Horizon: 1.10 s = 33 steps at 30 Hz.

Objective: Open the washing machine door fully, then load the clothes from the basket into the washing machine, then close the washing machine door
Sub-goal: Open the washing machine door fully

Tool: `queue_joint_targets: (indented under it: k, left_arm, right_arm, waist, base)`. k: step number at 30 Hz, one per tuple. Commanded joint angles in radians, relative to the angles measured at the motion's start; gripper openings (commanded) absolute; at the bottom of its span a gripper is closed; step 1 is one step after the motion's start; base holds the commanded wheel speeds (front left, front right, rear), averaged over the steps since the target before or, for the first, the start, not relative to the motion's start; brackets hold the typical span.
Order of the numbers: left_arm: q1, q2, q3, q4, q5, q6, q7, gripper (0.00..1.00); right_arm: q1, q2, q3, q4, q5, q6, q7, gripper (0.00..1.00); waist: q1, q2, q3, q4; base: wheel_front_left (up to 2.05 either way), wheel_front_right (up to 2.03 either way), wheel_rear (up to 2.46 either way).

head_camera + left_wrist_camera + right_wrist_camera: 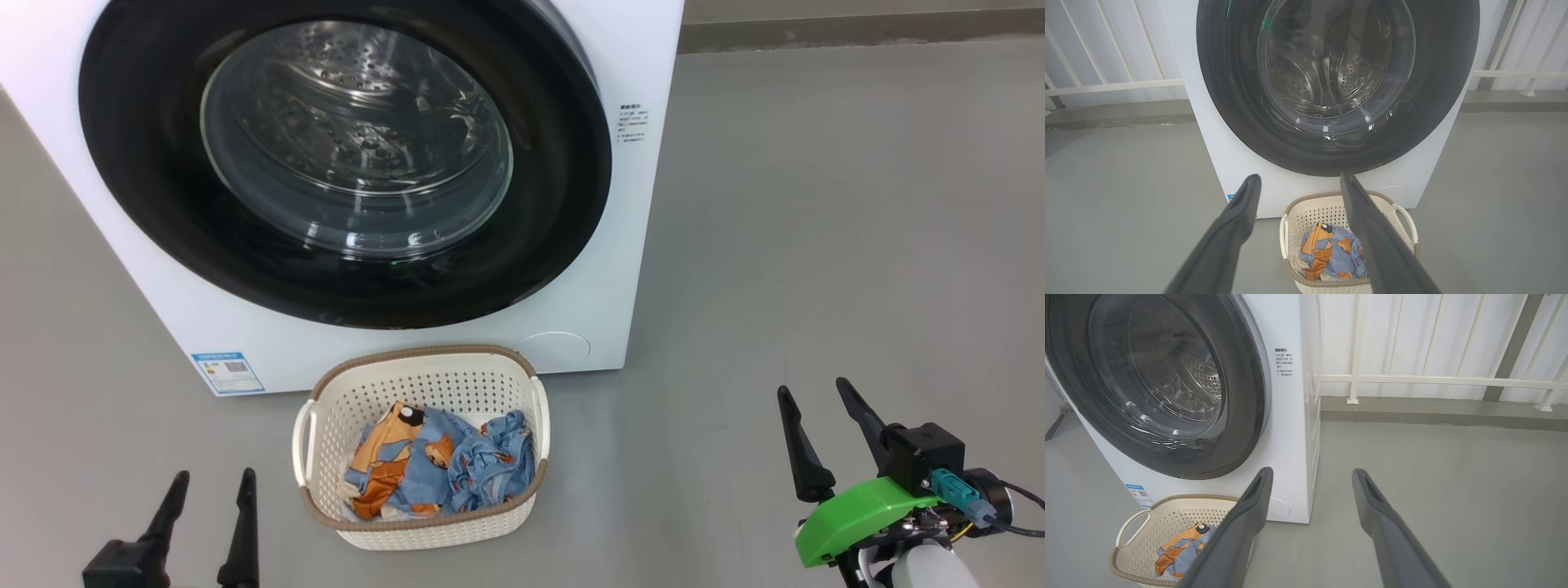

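Washing machine door (355,139) shut; left gripper (214,478) and right gripper (812,388) spread, empty.
The clothes (441,469) are kept in the basket (424,353) just before the washing machine (245,335); the door rim should be hooked and swung wide.

Glossy black-rimmed glass washing machine door (343,155), perforated cream plastic basket (424,384), soft printed cloth clothes (441,469), matt grey floor (816,245).
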Motion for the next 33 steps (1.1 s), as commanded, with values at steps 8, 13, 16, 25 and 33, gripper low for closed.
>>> queue_joint_targets:
  k: [8, 13, 16, 25, 33]
  left_arm:
    - [-0.033, 0.010, 0.033, -0.032, 0.001, -0.004, -0.010, 1.00]
    - [-0.023, 0.009, 0.032, -0.038, 0.002, -0.005, -0.010, 1.00]
    - [-0.020, 0.007, 0.032, -0.047, 0.001, -0.006, -0.010, 1.00]
    - [-0.009, 0.001, 0.029, -0.068, 0.004, -0.006, -0.010, 1.00]
    - [0.000, -0.005, 0.024, -0.094, 0.012, -0.007, -0.010, 1.00]
  right_arm:
    - [-0.033, 0.003, 0.019, -0.024, -0.002, 0.002, -0.012, 1.00]
    - [-0.033, 0.000, 0.020, -0.024, 0.002, 0.002, -0.012, 1.00]
    - [-0.030, 0.001, 0.021, -0.024, 0.003, 0.002, -0.012, 1.00]
    - [-0.029, 0.003, 0.017, -0.031, 0.009, 0.002, -0.012, 1.00]
    - [-0.038, 0.005, 0.008, -0.034, 0.011, 0.002, -0.012, 1.00]
  waist:
    - [0.0000, 0.0000, 0.002, 0.003]
    - [0.0000, 0.0000, 0.000, 0.003]
    - [0.0000, 0.0000, 0.000, 0.004]
    - [0.0000, 0.0000, 0.004, 0.010]
    - [0.0000, 0.0000, 0.012, 0.021]
  base:
    - [0.08, 0.08, -0.15]
    - [0.00, 0.00, 0.00]
    - [0.00, 0.00, 0.00]
    - [0.00, 0.00, 0.00]
    - [0.00, 0.00, 0.00]
